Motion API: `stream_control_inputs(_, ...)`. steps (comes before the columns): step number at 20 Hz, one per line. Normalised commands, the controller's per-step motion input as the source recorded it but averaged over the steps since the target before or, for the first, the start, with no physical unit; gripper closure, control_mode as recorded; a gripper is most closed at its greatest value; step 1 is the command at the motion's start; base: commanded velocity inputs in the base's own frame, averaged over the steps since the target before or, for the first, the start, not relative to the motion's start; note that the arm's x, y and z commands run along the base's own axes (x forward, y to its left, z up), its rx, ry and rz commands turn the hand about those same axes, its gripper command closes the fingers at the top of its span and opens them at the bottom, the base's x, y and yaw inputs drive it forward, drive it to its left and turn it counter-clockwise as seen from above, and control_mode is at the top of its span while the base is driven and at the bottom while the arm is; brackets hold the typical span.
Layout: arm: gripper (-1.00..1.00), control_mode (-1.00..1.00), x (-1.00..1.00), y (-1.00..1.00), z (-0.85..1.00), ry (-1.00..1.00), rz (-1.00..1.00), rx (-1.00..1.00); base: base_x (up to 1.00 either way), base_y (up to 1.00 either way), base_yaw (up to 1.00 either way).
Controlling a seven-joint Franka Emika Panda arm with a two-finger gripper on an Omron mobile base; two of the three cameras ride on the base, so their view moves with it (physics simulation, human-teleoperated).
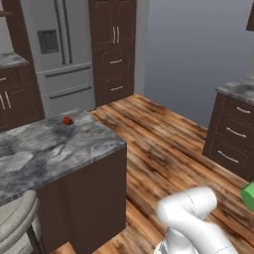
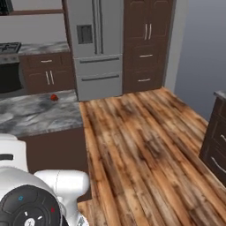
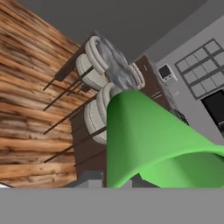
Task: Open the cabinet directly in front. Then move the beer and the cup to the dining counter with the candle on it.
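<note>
The bright green cup [image 3: 148, 140] looms large in the hand view, tilted, with my gripper [image 3: 131, 183] shut on it; its fingertips are hidden behind the cup. A sliver of the cup [image 1: 249, 195] shows at the right edge of the left base view, above the wooden floor. The dining counter [image 1: 44, 149] with its grey marbled top lies to the left, also seen as the dining counter [image 2: 35, 112] in the right base view. Beyond the cup, the hand view shows the dining counter [image 3: 114, 65] with stools along it. The beer, the candle and the cabinet are out of view.
A small red round thing [image 1: 67, 120] sits on the dining counter's far part. A cream stool [image 1: 15, 218] stands at its near end. A drawer unit [image 1: 233, 141] is on the right, a fridge [image 2: 95, 48] and tall dark cupboards [image 2: 145, 44] at the back. Wooden floor [image 2: 141, 145] lies between.
</note>
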Motion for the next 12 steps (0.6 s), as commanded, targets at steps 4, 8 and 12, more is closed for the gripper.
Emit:
stream_control_inputs(4, 1.0, 1.0, 0.0, 0.0, 0.0, 0.0, 0.0, 0.0, -0.17, 0.3, 0.16)
stream_control_inputs(8, 1.0, 1.0, 0.0, 0.0, 0.0, 0.0, 0.0, 0.0, -0.45, 0.3, 0.13)
stream_control_inputs(12, 1.0, 1.0, 0.0, 0.0, 0.0, 0.0, 0.0, 0.0, -0.22, 0.61, 0.11)
